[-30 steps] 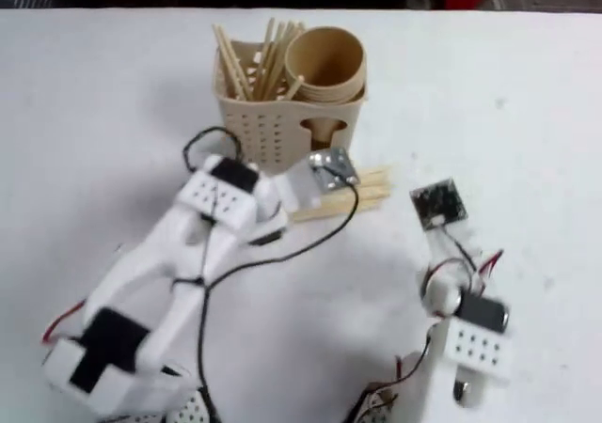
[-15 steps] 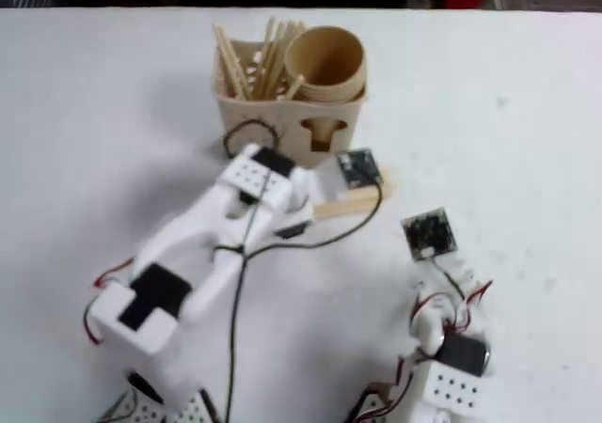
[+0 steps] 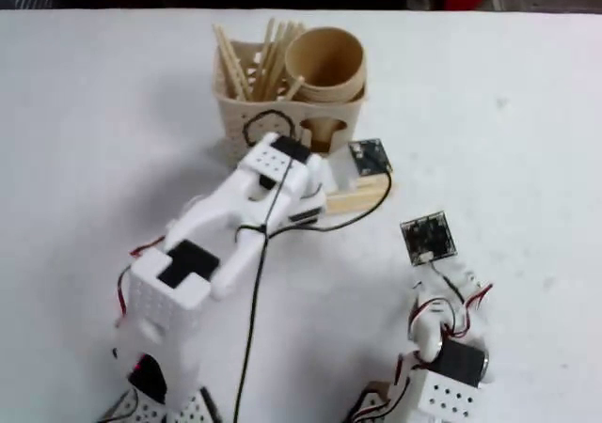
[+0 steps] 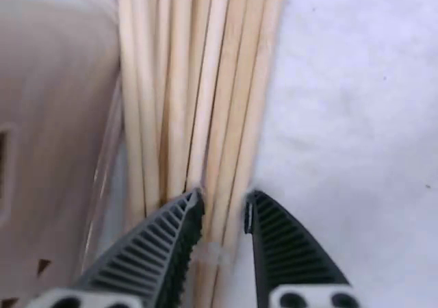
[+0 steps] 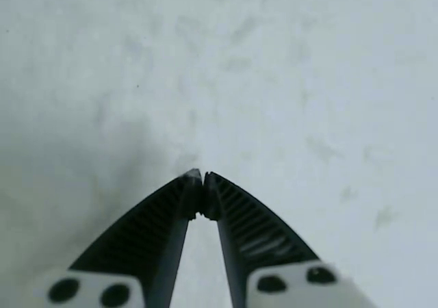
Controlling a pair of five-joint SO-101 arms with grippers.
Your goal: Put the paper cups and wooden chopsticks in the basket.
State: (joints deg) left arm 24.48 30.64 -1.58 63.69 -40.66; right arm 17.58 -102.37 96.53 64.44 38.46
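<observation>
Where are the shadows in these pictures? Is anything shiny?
Right wrist view: a soft grey shadow darkens the table beside the shut right claw. Left wrist view: thin dark lines of shade run between the chopsticks and along the basket. High view: a faint shadow sits on the table beside the left arm; the light is even, with no shiny glare.

Wooden chopsticks [image 4: 198,82] – pale blond, faintly grained. The basket [image 3: 254,132] is beige, dotted with rows of small holes (the paper cups [image 3: 326,61] run a shade more tan). White table [image 3: 527,113]. Left gripper [image 4: 222,197] and right gripper [image 5: 202,178] – black, ribbed.
</observation>
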